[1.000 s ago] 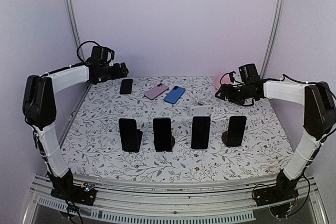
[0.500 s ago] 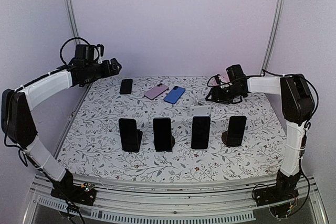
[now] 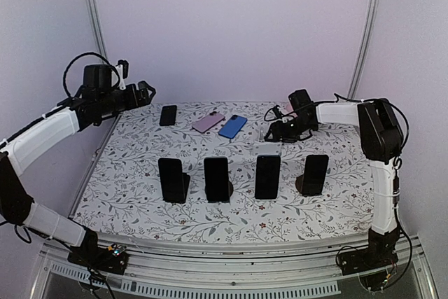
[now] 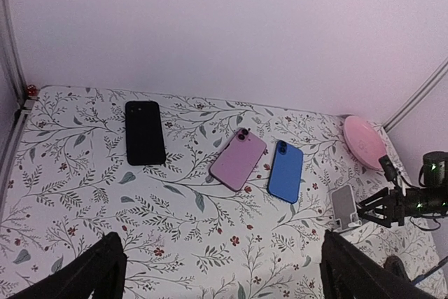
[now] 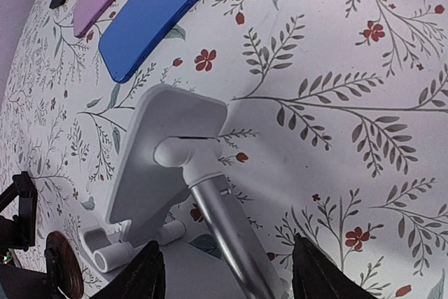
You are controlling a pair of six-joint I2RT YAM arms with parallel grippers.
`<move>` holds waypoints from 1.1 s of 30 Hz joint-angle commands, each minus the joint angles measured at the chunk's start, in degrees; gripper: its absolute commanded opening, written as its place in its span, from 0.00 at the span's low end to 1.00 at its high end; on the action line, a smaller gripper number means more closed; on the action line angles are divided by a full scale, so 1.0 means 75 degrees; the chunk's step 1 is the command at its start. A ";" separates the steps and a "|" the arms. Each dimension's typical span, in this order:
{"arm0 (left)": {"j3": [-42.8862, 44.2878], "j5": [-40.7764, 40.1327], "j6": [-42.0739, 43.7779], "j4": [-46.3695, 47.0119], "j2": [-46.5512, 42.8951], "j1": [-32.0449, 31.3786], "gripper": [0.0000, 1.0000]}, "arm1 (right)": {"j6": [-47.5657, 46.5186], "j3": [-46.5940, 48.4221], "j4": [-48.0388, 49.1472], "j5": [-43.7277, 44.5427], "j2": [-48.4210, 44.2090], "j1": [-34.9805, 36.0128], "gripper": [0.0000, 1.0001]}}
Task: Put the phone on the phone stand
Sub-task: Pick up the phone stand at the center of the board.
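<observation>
Three phones lie flat at the back of the table: black (image 4: pixel 145 131), pink (image 4: pixel 239 159) and blue (image 4: pixel 285 171). A bare white phone stand (image 5: pixel 171 162) stands to their right, seen from behind in the right wrist view, with its silver pole (image 5: pixel 231 232) running down to the base. My right gripper (image 5: pixel 224 274) has a finger on each side of that base and is closing on the stand (image 3: pixel 268 133). The left gripper (image 4: pixel 224 278) hangs high over the back left of the table, open and holding nothing.
Four dark phones stand upright on stands in a front row, from the leftmost (image 3: pixel 173 180) to the rightmost (image 3: pixel 315 173). A pink round dish (image 4: pixel 362 141) lies at the back right corner. Metal frame posts (image 3: pixel 93 26) rise at both back corners.
The left arm rose and drew back to the left. The right gripper slid left to the white stand and narrowed round its base. The stand is still behind the third front phone.
</observation>
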 commanded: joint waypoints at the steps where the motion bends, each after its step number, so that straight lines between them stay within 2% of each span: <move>1: -0.0235 0.0098 -0.0028 -0.0055 -0.0461 -0.0111 0.97 | -0.0079 0.0266 -0.0384 0.0003 0.0344 0.0195 0.58; 6: -0.0452 0.0168 -0.0066 0.0015 -0.0830 -0.0143 0.97 | 0.0007 0.0506 -0.0500 0.0023 0.0451 0.0391 0.45; 14: -0.1008 0.0458 -0.0188 0.0352 -0.1155 -0.0173 0.97 | 0.0248 0.0791 -0.0518 0.0035 0.0552 0.0639 0.34; 21: -0.1358 0.0694 -0.0225 0.0535 -0.1394 -0.0179 0.97 | 0.0419 0.0990 -0.0512 0.0159 0.0522 0.0756 0.14; 25: -0.1475 0.0827 -0.0249 0.0605 -0.1455 -0.0185 0.97 | 0.0494 0.0990 -0.0363 0.0304 0.0350 0.0788 0.07; 29: -0.1549 0.0878 -0.0260 0.0622 -0.1530 -0.0200 0.97 | 0.0536 0.1021 -0.0288 0.0394 0.0181 0.0835 0.08; 33: -0.1596 0.0898 -0.0249 0.0635 -0.1610 -0.0200 0.97 | 0.0510 0.1003 -0.0247 0.0539 -0.0012 0.0882 0.29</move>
